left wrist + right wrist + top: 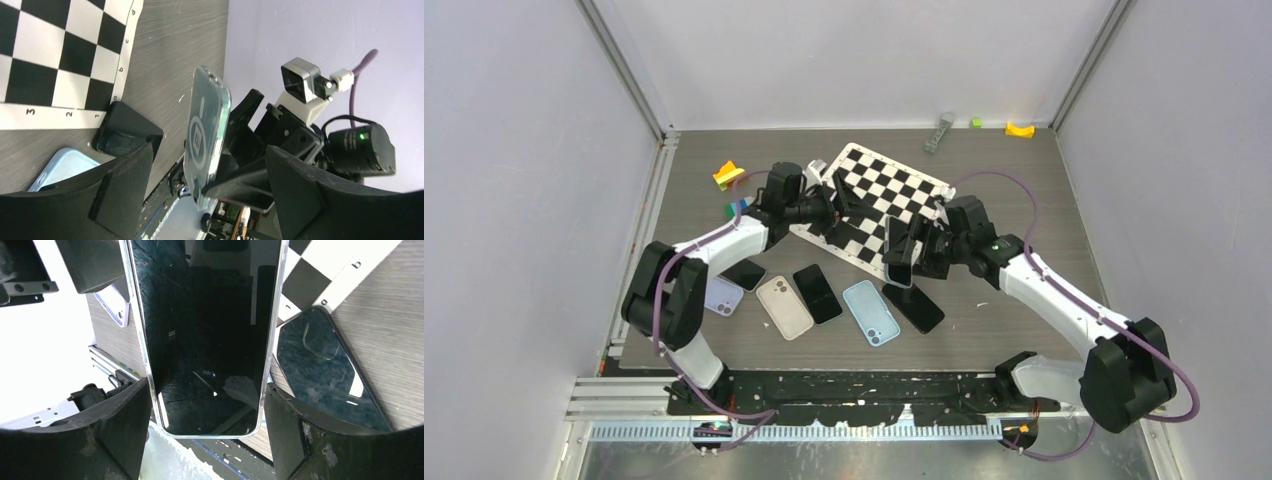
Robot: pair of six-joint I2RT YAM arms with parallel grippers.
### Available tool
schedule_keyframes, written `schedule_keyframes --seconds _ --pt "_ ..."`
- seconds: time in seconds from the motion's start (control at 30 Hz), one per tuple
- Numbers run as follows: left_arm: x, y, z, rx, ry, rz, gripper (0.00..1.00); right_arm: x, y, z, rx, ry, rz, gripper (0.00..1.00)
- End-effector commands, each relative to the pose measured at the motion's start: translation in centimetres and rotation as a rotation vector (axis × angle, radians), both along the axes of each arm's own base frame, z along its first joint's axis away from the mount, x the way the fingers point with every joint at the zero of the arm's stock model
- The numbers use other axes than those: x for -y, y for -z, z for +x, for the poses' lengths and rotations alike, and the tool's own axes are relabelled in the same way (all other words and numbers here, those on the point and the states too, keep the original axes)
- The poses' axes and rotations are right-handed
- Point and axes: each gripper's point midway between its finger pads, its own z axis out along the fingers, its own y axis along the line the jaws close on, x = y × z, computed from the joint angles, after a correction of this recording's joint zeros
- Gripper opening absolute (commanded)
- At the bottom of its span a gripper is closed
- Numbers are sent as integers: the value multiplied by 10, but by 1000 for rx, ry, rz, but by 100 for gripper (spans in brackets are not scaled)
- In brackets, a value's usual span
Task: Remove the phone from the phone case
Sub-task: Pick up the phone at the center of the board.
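My right gripper (205, 432) is shut on a phone (205, 330) with a black screen. The phone sits in a clear phone case (141, 340), and a finger presses each long edge near its lower end. From above, the phone (901, 262) stands upright over the table, held by the right gripper (911, 250). My left gripper (842, 212) is open and faces it from the left. In the left wrist view the clear phone case (205, 135) shows nearly edge-on between and beyond the wide-spread fingers (122, 185), which do not touch it.
A checkerboard sheet (879, 190) lies behind the grippers. On the table in front are a black phone (914, 307), a light blue case (870, 312), another black phone (817, 293), a beige case (784, 306) and a lilac case (722, 296). Small yellow parts (728, 175) sit at the back.
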Motion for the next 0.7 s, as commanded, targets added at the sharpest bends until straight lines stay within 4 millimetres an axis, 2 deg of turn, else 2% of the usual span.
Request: schedule_keyframes --seconds 0.0,0.17,0.33,0.53,0.57,0.67 --pt "18 -23 11 77 21 -44 83 -24 -38 26 170 -48 -6 37" --pt "20 -7 1 56 53 29 74 -46 -41 30 184 -99 -38 37" --pt "16 9 -7 20 65 94 55 -63 -53 33 218 -136 -21 37" --pt "17 7 -9 20 76 90 42 -81 -62 27 245 -208 -24 37" --pt "17 7 -8 21 77 91 37 -82 -63 27 249 -213 -26 37" --pt "16 4 -8 28 81 92 12 -83 -62 26 244 -208 -35 42"
